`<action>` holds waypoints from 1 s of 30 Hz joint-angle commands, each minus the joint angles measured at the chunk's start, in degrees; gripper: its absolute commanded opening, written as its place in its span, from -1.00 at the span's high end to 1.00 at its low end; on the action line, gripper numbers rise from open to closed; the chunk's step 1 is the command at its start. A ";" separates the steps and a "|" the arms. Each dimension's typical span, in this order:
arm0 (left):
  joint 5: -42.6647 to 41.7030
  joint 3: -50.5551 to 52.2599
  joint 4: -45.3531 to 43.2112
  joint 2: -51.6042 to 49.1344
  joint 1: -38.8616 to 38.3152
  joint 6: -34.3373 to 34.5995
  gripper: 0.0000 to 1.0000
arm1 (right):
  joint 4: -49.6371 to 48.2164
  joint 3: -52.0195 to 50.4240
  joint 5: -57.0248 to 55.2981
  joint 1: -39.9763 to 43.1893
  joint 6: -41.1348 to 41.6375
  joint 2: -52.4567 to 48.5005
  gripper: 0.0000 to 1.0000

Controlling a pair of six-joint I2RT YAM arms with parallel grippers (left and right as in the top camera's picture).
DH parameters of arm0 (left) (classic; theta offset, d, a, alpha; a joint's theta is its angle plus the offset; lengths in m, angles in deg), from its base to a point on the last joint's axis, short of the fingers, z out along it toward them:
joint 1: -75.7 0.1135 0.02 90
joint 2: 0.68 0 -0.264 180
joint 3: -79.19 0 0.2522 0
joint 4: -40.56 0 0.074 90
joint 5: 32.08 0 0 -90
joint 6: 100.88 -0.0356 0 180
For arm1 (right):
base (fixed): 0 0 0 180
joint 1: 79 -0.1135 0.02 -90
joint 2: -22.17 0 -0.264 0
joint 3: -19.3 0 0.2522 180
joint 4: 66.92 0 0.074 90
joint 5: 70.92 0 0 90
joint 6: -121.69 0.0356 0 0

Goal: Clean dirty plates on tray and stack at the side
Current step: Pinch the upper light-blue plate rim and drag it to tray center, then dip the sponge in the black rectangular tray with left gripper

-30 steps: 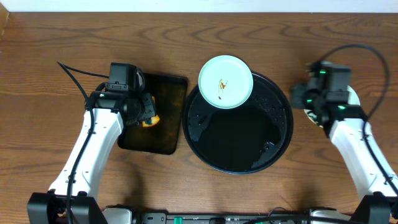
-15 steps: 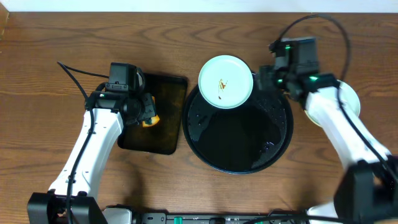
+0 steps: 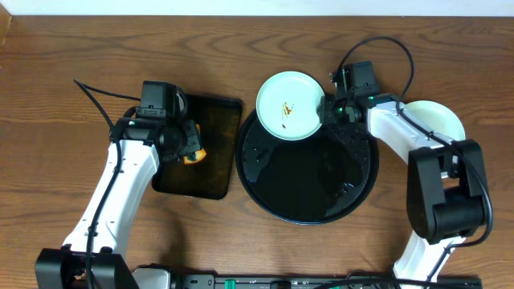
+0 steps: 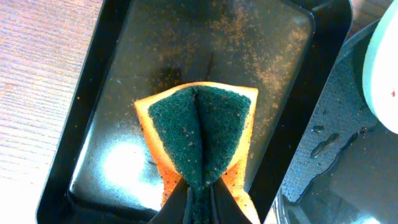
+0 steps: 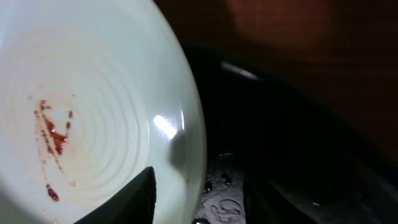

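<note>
A pale green plate (image 3: 291,105) with thin brown smears near its middle sits at the far edge of the round tray (image 3: 297,181), reaching past the rim. The right gripper (image 3: 328,108) is at the plate's right edge. In the wrist view its jaws stand apart with the edge between them, one finger over the plate and one outside it, so nothing is clamped yet. To the left, the left gripper (image 4: 199,190) is closed on an orange sponge (image 4: 205,134), folding it green side out above the rectangular tray (image 3: 213,164). The step in hand looks like taking hold of the dirty plate so it can be scrubbed. The grip should close on the bare edge, well clear of the smears, and be firm enough that the plate does not swing or slide off the rim when the sponge presses on it. The tray floor is wet, so a loose hold could slip. Counted: one dirty plate on the round tray, at least one pale plate (image 3: 440,120) on the table (image 3: 80,48) at the right, partly behind the arm, two trays, and one sponge.
</note>
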 commanded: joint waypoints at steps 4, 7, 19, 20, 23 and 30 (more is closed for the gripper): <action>-0.72 0.63 0.04 0.24 0.35 -0.98 0.85 | 1.22 0.07 0.33 -2.75 2.21 -2.80 0.68; -0.72 0.63 0.24 0.24 0.35 -0.98 0.85 | 1.44 0.09 0.37 -2.78 2.23 -2.73 0.97; -0.74 0.63 0.20 0.24 0.33 -0.98 0.85 | 20.52 0.09 -8.28 -2.73 2.19 2.95 0.98; -0.74 0.63 0.17 0.24 0.33 -1.01 0.85 | 22.25 0.09 -8.46 -2.73 2.16 3.41 0.98; -0.74 0.63 -0.76 -0.28 0.04 -5.49 0.85 | 26.43 0.09 -8.85 -2.73 2.14 4.44 0.98; -0.74 0.66 -2.89 -5.95 -1.70 -14.99 0.85 | 28.06 0.09 -8.85 -2.73 1.42 4.55 0.98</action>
